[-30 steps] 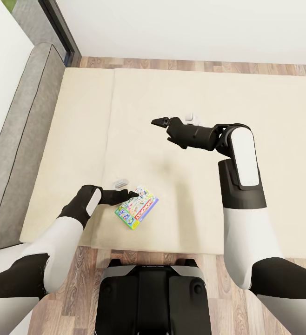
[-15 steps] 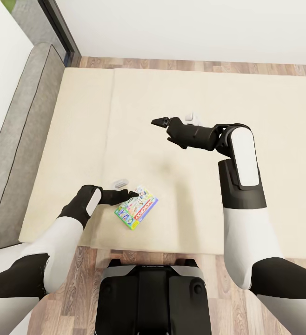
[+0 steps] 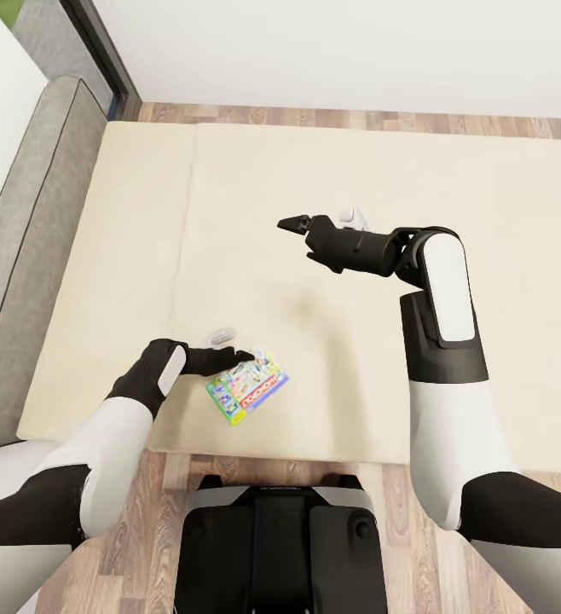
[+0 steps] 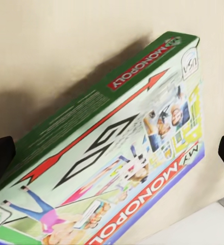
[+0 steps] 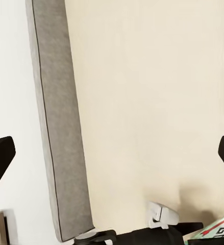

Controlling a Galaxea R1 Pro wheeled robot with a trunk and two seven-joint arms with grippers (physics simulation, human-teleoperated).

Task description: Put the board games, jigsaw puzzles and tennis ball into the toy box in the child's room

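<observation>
Above board game (image 3: pixel 248 390), left claw (image 3: pixel 238 357) open

Beige bed (image 3: pixel 127 256) with dark grey frame (image 3: pixel 25 256) along its left side, wood floor beyond and in front. White-green board game (image 3: pixel 248 385) lies flat near the bed's front edge; left hand (image 3: pixel 240 357) is above its far-left edge. Right hand (image 3: pixel 292 224) hovers mid-mattress, well apart from the game.
</observation>
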